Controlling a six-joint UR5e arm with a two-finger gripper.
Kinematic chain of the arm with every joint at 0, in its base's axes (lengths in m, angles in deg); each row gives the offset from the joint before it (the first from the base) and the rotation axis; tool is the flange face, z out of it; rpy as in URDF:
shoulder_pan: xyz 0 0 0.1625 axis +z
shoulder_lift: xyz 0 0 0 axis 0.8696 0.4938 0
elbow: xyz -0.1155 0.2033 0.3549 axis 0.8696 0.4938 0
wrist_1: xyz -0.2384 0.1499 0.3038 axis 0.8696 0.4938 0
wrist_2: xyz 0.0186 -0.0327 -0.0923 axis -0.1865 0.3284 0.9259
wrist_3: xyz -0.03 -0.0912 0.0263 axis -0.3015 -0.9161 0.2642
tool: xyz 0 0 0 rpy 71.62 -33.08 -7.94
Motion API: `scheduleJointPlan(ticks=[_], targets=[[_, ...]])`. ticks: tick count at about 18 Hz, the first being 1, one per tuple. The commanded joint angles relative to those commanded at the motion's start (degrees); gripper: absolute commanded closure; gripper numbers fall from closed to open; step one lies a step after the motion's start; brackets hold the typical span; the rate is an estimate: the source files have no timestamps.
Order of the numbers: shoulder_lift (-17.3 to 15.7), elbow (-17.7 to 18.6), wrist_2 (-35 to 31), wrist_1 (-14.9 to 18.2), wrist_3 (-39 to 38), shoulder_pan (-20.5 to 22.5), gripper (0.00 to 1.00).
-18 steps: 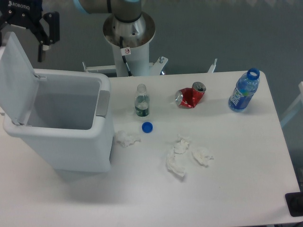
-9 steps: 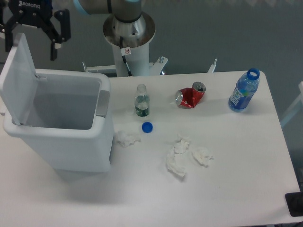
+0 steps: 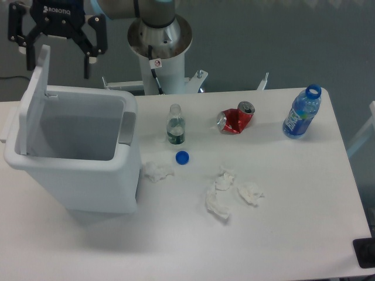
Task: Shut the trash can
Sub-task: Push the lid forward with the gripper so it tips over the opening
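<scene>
Camera view: end effector (image 3: 57,54) spread open straddling the trash can (image 3: 76,152) lid's (image 3: 33,99) top edge.

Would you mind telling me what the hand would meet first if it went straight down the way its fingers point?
Probably the raised lid of the trash can; the hand straddles its top edge, though depth is unclear.

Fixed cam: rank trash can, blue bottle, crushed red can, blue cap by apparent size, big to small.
1. trash can
2. blue bottle
3. red can, close to the bottle in apparent size, so that order is unsure
4. blue cap
</scene>
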Motion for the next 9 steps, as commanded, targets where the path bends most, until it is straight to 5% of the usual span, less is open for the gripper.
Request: scheduleJointPlan(ticks=[9], targets=[[0.4,1.1,0.1,-0.5,0.2,2.3,0.0]])
